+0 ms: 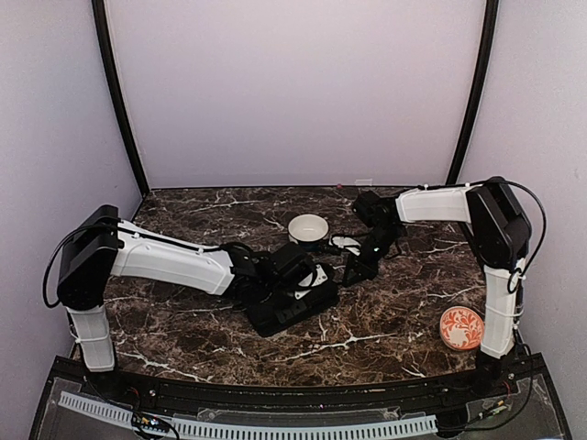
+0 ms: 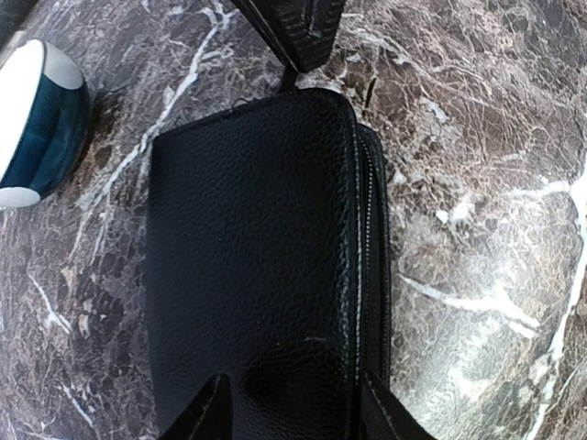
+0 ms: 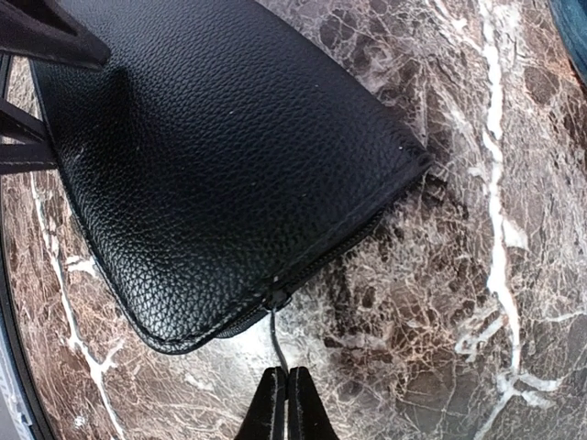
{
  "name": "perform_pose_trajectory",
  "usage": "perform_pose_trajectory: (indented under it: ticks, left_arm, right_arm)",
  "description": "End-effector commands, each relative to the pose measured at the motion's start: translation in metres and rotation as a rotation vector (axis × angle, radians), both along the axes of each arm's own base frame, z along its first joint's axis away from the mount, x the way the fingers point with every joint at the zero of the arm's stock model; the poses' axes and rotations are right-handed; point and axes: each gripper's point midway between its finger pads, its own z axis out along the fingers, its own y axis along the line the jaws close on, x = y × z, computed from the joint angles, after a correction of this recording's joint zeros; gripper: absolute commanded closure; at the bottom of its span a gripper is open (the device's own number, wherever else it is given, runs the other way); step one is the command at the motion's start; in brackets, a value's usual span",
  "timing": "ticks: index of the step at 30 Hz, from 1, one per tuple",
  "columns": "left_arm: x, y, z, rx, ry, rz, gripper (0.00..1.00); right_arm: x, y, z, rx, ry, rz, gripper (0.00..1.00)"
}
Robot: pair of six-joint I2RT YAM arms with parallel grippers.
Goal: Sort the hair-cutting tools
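Right fingers point(image 3: 287, 403) were seen pinched shut on zipper pull point(image 3: 278, 339); case point(image 3: 229, 156) was gripped by left fingers point(image 2: 206, 417). Case appeared zipped; sorting was judged unstarted.

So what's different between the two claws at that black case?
The left gripper has its jaws spread across the black case, one finger on each side; the right gripper is pinched fully shut on the thin zipper pull. The left grips the case's body; the right only its zip, at a corner. Both are on the same case.
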Motion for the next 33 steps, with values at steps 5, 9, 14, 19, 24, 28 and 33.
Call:
perform_pose_trajectory:
  ticks: [5, 9, 14, 19, 24, 28, 33]
  left_arm:
    - [-0.007, -0.007, -0.015, 0.009, 0.093, -0.052, 0.59]
    - [0.000, -0.004, -0.025, 0.052, 0.091, -0.026, 0.76]
    - [0.003, 0.003, -0.035, 0.077, 0.103, -0.002, 0.96]
    - [0.007, 0.003, -0.036, 0.049, 0.113, 0.033, 1.00]
    - [0.007, -0.003, -0.041, 0.018, 0.132, 0.052, 1.00]
    - [0.005, -0.006, -0.045, 0.002, 0.152, 0.060, 0.99]
    - [0.001, -0.015, -0.035, -0.046, 0.183, 0.050, 0.84]
  right_arm:
    - [0.000, 0.004, 0.000, 0.024, 0.012, -0.003, 1.00]
    - [-0.006, 0.001, 0.002, 0.021, 0.012, 0.004, 1.00]
    - [-0.019, -0.011, 0.005, 0.006, 0.009, 0.021, 1.00]
    - [-0.043, -0.012, 0.009, 0.039, 0.059, 0.026, 1.00]
    - [-0.076, -0.004, 0.023, 0.111, 0.150, 0.062, 1.00]
    - [-0.096, 0.002, 0.023, 0.111, 0.161, 0.106, 1.00]
    - [-0.097, 0.019, 0.020, 0.132, 0.200, 0.089, 1.00]
